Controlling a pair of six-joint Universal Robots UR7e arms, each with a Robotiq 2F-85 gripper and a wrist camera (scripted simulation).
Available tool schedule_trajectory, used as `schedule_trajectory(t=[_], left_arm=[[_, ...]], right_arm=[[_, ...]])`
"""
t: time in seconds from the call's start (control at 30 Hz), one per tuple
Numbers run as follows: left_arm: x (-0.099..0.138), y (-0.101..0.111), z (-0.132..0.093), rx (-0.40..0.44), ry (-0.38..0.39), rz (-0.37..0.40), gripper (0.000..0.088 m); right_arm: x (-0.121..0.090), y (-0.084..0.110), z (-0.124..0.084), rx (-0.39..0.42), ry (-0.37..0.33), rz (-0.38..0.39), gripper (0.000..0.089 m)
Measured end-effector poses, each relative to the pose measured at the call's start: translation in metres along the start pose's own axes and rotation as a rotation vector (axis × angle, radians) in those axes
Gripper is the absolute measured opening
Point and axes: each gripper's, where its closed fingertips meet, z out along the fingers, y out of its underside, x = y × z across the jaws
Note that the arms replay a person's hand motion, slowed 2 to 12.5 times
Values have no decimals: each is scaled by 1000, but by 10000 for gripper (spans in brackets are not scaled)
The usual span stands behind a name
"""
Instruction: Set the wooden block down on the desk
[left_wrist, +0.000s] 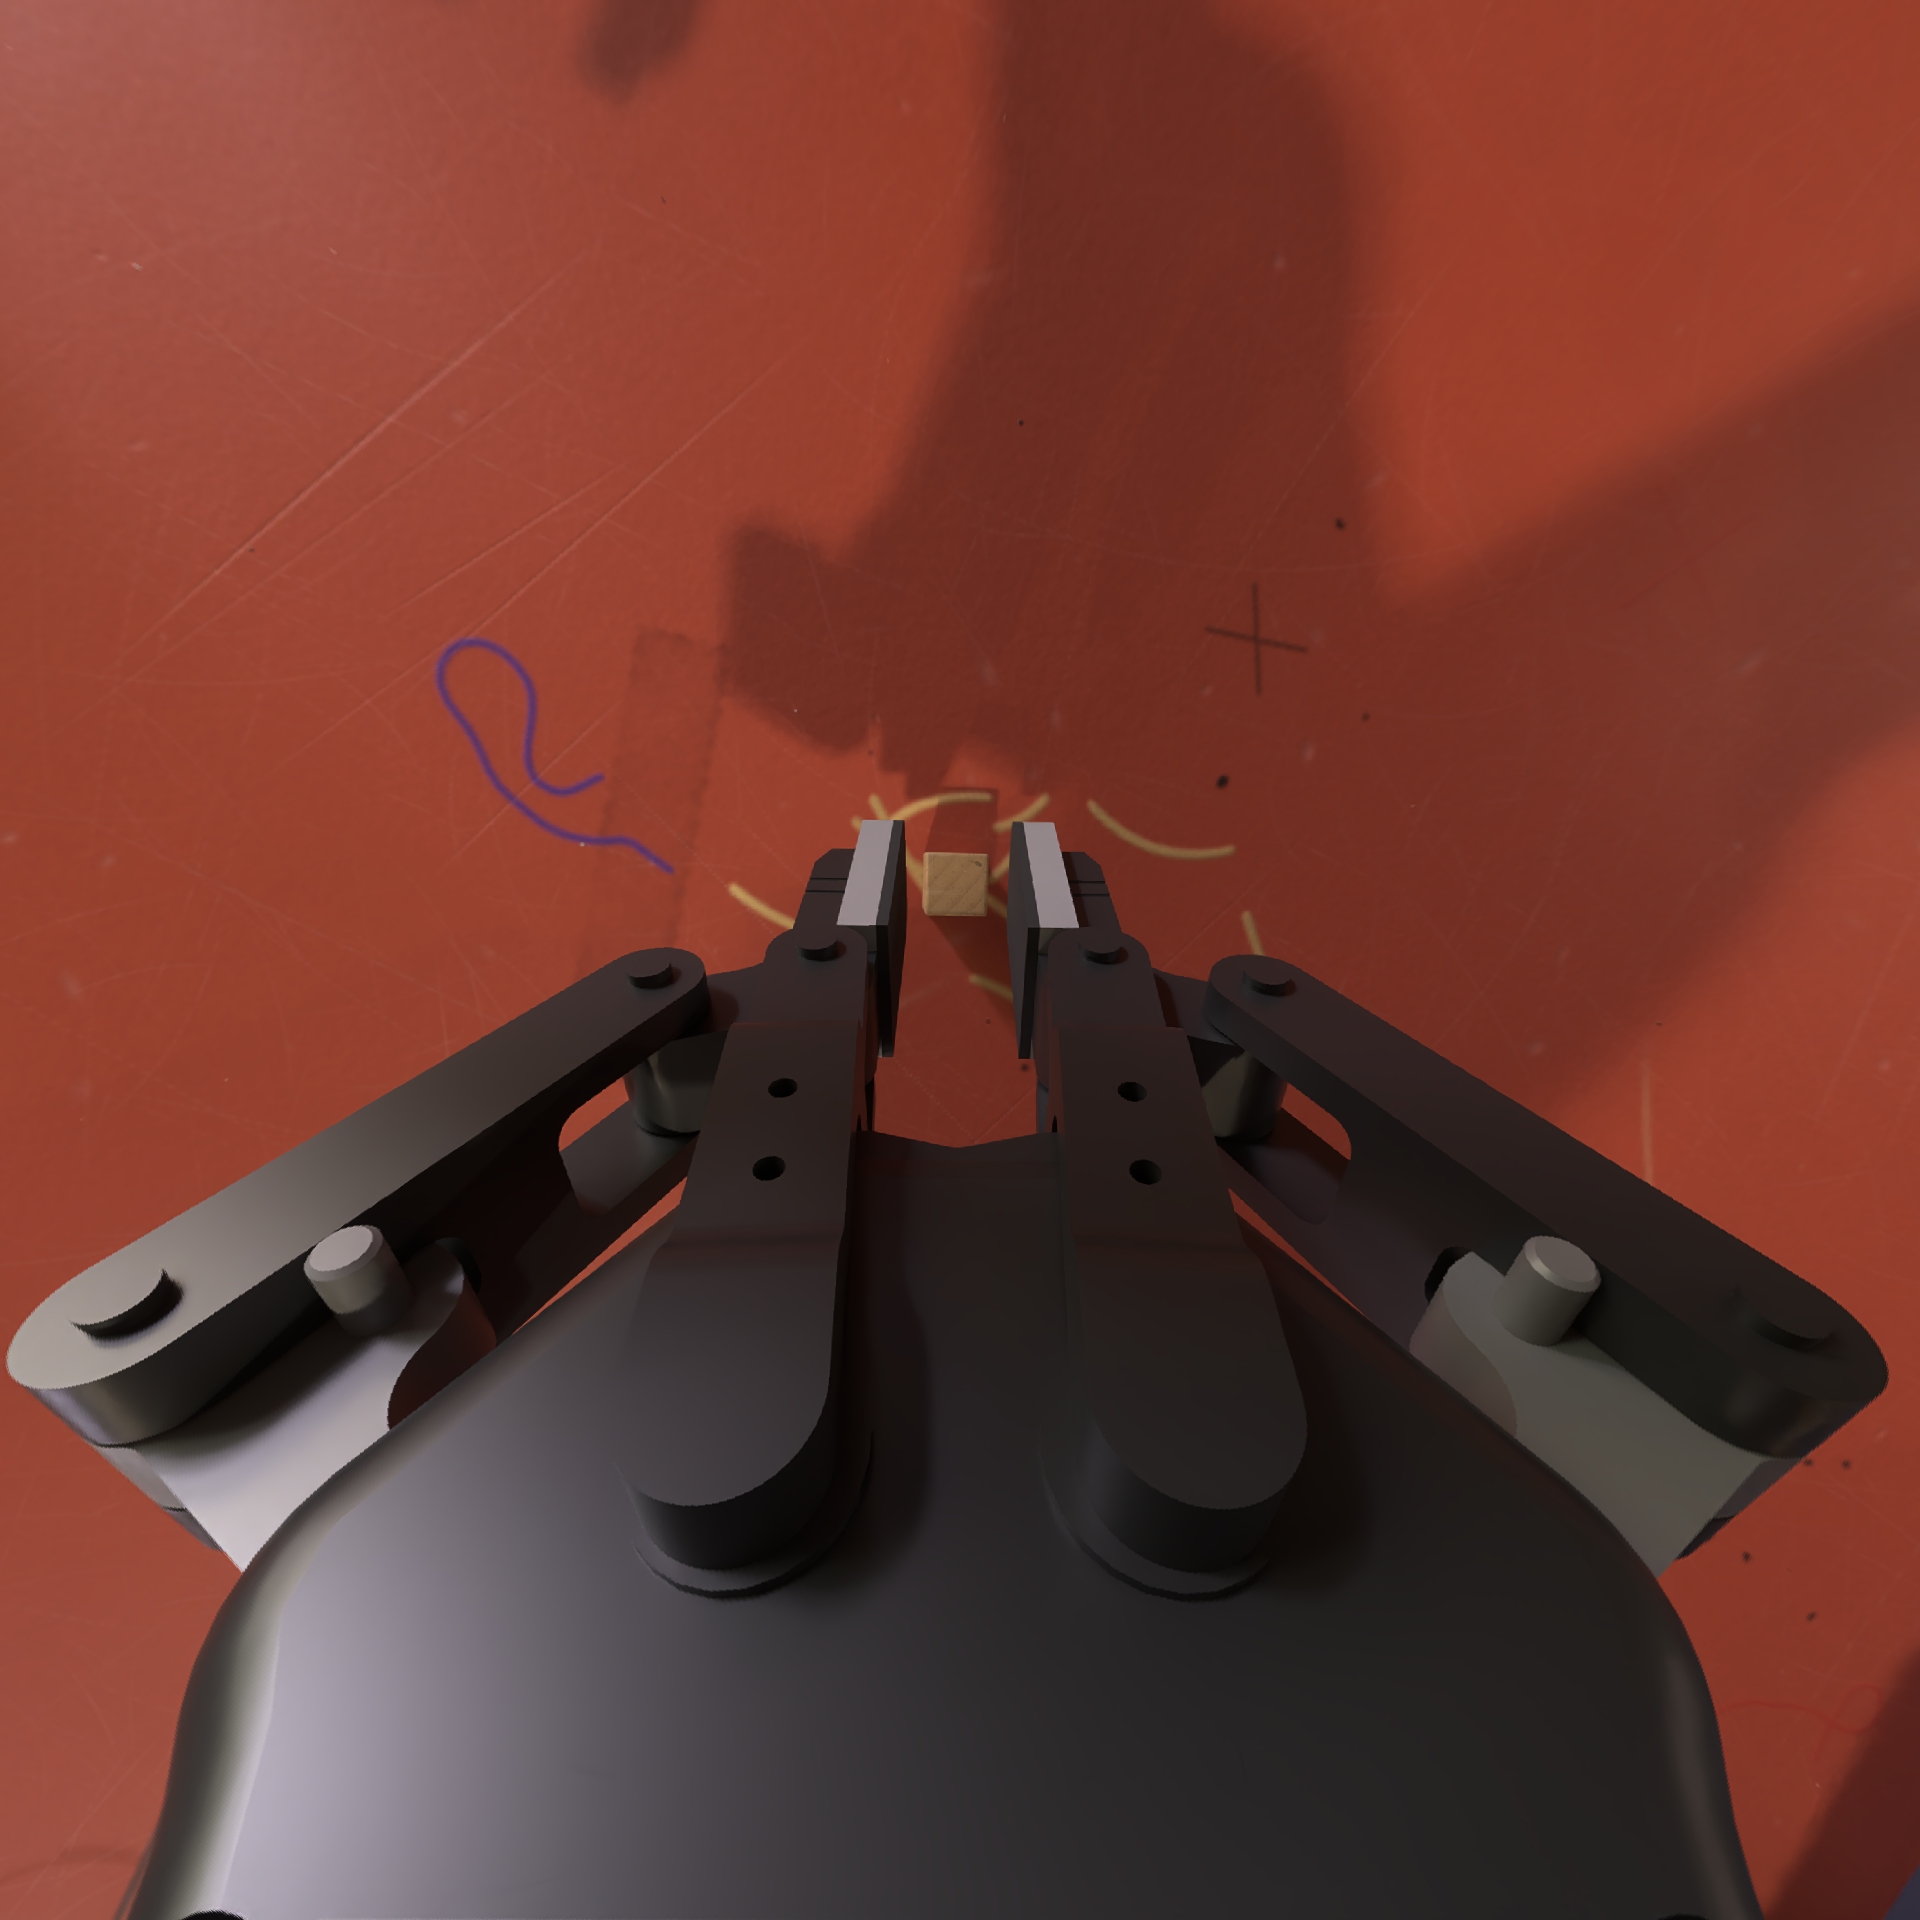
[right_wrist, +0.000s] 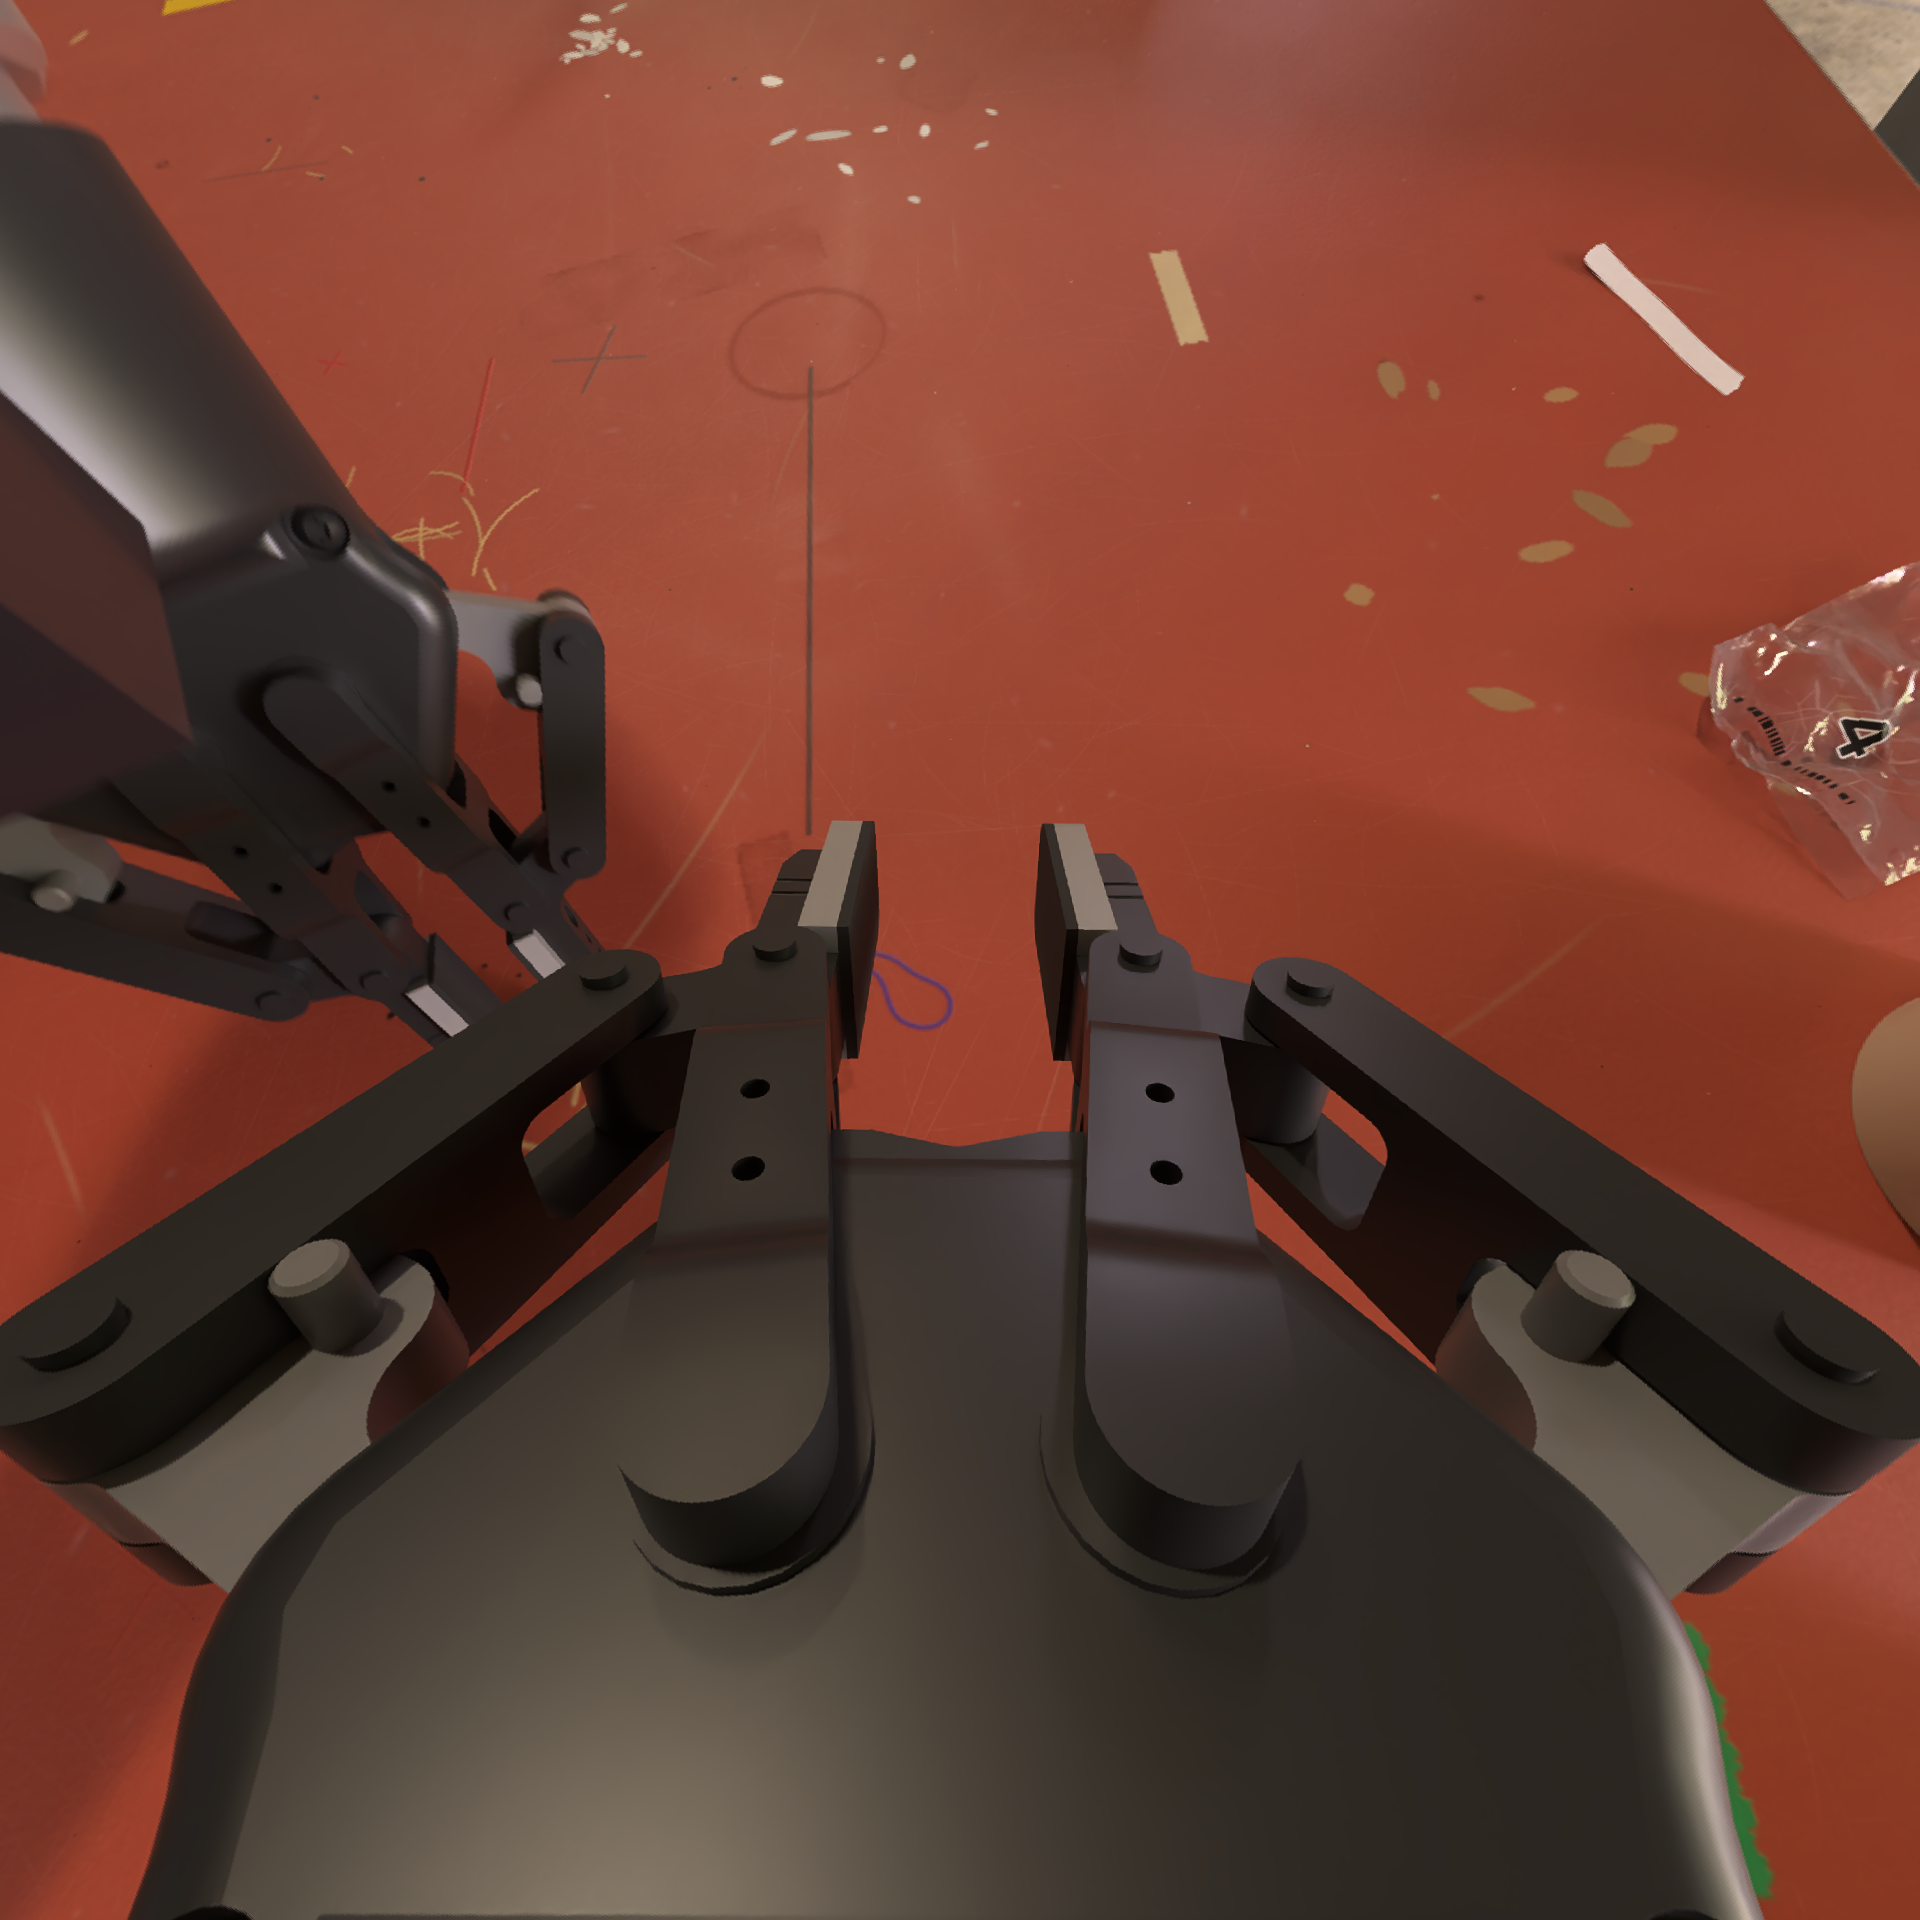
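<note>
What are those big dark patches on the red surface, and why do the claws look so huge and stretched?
In the left wrist view the dark patches on the desk are shadows cast by the arms, reaching down to the wooden block seen between the left gripper fingertips. In both views the wide-angle lens swells the nearby housing and linkages. In the right wrist view the lighting is more even, and the crumpled plastic bag glints.

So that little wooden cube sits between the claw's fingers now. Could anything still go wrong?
Possibly. The wooden block sits between the open fingers of the left gripper, with little gap either side, so a crooked retreat might nudge it across the desk. The right gripper hangs close to the left one; the two could bump.
</note>
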Motion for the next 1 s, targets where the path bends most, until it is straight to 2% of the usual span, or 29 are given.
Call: schedule_trajectory(t=[0.17,0.3,0.5,0.77,1.0], left_arm=[[-2,-5,-24,69,12,-18,180],[-7,-8,-51,147,-4,-37,180],[-24,-12,-99,307,-79,-88,178],[-44,-14,-161,552,-194,-129,174],[-50,-12,-198,713,-235,-138,163]], right_arm=[[-5,-1,5,5,-19,-12,282],[-14,-2,12,23,-66,-27,286],[-32,-1,27,34,-144,-78,299],[-45,4,51,43,-157,-156,306],[-60,12,65,19,-199,-225,306]])
